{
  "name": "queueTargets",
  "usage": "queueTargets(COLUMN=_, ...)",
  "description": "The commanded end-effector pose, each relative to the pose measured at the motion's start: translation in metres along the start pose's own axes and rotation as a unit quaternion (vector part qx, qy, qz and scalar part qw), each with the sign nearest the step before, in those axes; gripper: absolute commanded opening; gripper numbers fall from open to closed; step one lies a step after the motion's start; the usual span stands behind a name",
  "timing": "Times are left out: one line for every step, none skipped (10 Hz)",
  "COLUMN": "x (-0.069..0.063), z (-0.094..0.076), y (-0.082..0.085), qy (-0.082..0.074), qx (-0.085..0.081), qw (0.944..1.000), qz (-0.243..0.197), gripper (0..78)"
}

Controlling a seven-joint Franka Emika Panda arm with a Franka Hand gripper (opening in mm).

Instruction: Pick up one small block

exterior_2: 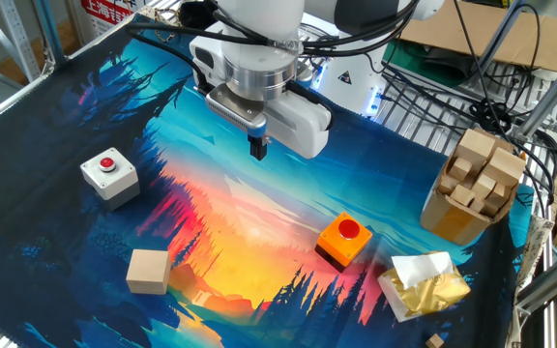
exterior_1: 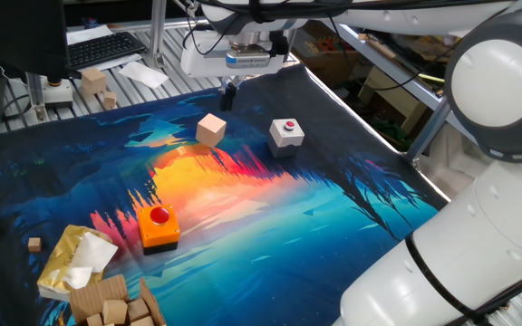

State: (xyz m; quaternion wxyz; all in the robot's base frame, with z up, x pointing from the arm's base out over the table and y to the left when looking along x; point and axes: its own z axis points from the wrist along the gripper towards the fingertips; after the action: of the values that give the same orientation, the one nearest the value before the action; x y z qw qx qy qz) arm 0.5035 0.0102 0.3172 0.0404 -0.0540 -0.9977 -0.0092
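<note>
Overhead, the tool (exterior_2: 258, 149) hung closed and empty, well apart from the block (exterior_2: 148, 271) on the desk (exterior_2: 259, 222).

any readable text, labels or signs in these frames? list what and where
Red-and-white sign, top edge of the other fixed view: has characters, cut off and too blurred to read.
White device behind the arm: a triangle warning mark, no legible words.
Keyboard: keys too small to read.
Gripper body: lettering on a blue strip, too blurred to read.

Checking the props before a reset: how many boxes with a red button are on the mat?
2. The white box sits toward the mat's edge, beside the small block. The orange box sits nearer the mat's middle, close to the crumpled yellow packet. None appears hidden.
</note>
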Motion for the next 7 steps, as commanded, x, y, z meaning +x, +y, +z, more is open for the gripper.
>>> queueTargets(x=-0.0334, z=-0.0135, y=0.0060, qy=-0.002, qx=-0.001, qw=0.9999, qz=0.013, gripper=0.0)
queueTargets(x=-0.0334, z=-0.0131, y=0.0060, qy=-0.002, qx=-0.001, qw=0.9999, qz=0.013, gripper=0.0)
queueTargets(x=-0.0334, z=-0.0125, y=0.0059, qy=-0.003, qx=-0.001, qw=0.9999, qz=0.013, gripper=0.0)
queueTargets(x=-0.0335, z=-0.0118, y=0.0059, qy=-0.003, qx=-0.001, qw=0.9999, qz=0.014, gripper=0.0)
queueTargets(x=-0.0335, z=-0.0112, y=0.0059, qy=-0.003, qx=-0.001, qw=0.9999, qz=0.014, gripper=0.0)
queueTargets(x=-0.0335, z=-0.0110, y=0.0058, qy=-0.003, qx=-0.001, qw=0.9999, qz=0.014, gripper=0.0)
queueTargets(x=-0.0335, z=-0.0109, y=0.0058, qy=-0.003, qx=-0.001, qw=0.9999, qz=0.014, gripper=0.0)
